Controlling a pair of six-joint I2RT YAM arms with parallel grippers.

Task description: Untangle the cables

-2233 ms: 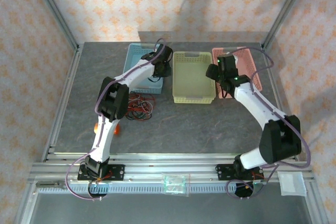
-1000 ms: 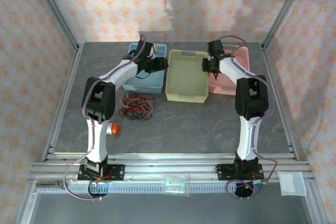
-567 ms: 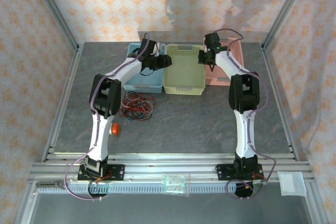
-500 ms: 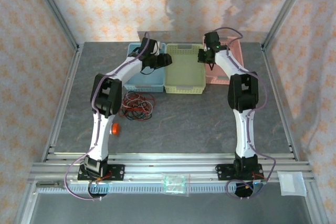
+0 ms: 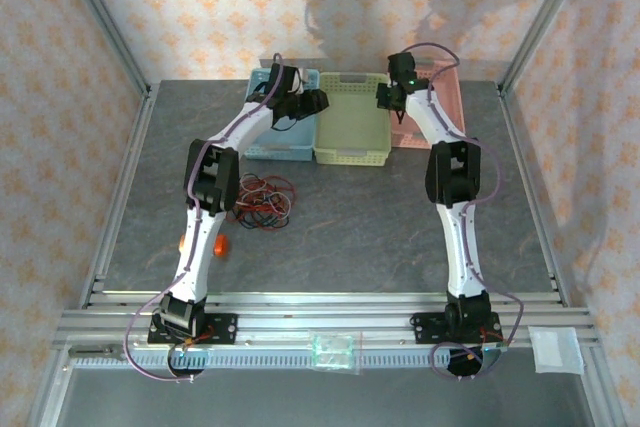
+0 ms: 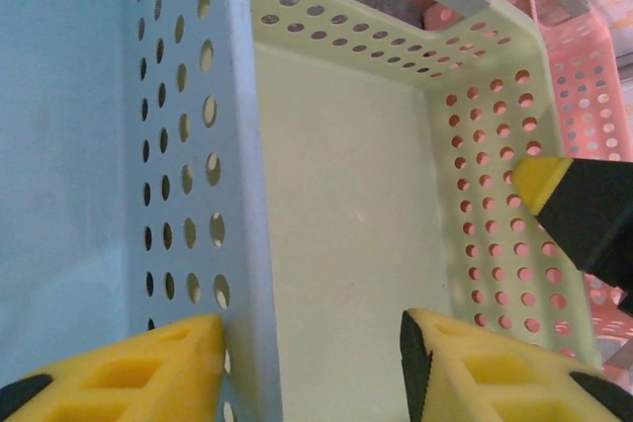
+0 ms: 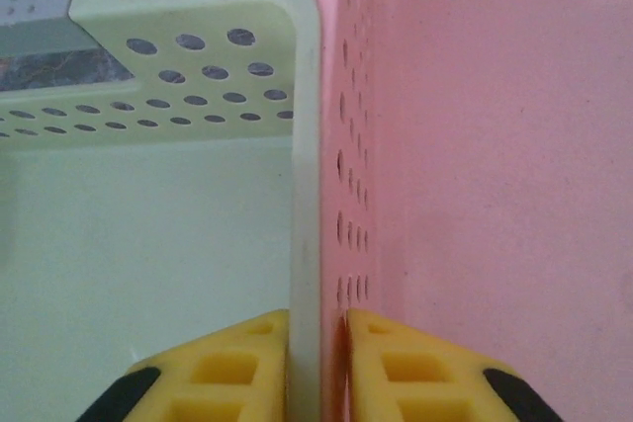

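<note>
Cables (image 5: 262,202) on table (image 5: 350,237), before left basket (image 5: 285,152), middle basket (image 5: 350,155) beside it

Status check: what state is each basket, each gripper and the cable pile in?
blue basket: upright, nothing seen inside.
yellow basket: upright, empty.
pink basket: upright, nothing seen inside.
cables: tangled heap on the table, no gripper touching.
left gripper: open, straddling the wall where blue basket meets yellow basket.
right gripper: shut on the touching walls of yellow basket and pink basket.
</note>
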